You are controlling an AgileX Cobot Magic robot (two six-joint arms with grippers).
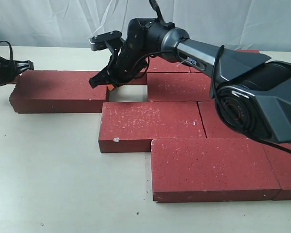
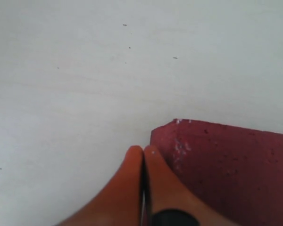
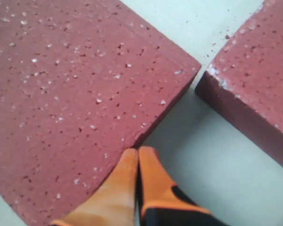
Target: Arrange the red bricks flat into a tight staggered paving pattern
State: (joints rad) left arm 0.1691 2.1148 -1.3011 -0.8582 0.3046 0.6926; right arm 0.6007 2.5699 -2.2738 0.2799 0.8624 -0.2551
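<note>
Several red bricks lie flat on the table. One brick (image 1: pixel 58 90) sits apart at the left; the others form a staggered group, with a middle brick (image 1: pixel 150 124) and a front brick (image 1: pixel 213 167). A small bare gap (image 1: pixel 128 93) separates the left brick from the group. My right gripper (image 1: pixel 108 86) reaches across, shut and empty, with its orange tips (image 3: pixel 139 153) against the edge of the left brick (image 3: pixel 75 84); another brick (image 3: pixel 259 80) lies across the gap. My left gripper (image 1: pixel 25 64), shut and empty (image 2: pixel 143 150), rests at the left brick's far corner (image 2: pixel 226 165).
The right arm (image 1: pixel 223 63) stretches over the back row of bricks. The pale table (image 1: pixel 48 174) runs to the front and left. A white curtain (image 1: pixel 63 22) hangs behind the table.
</note>
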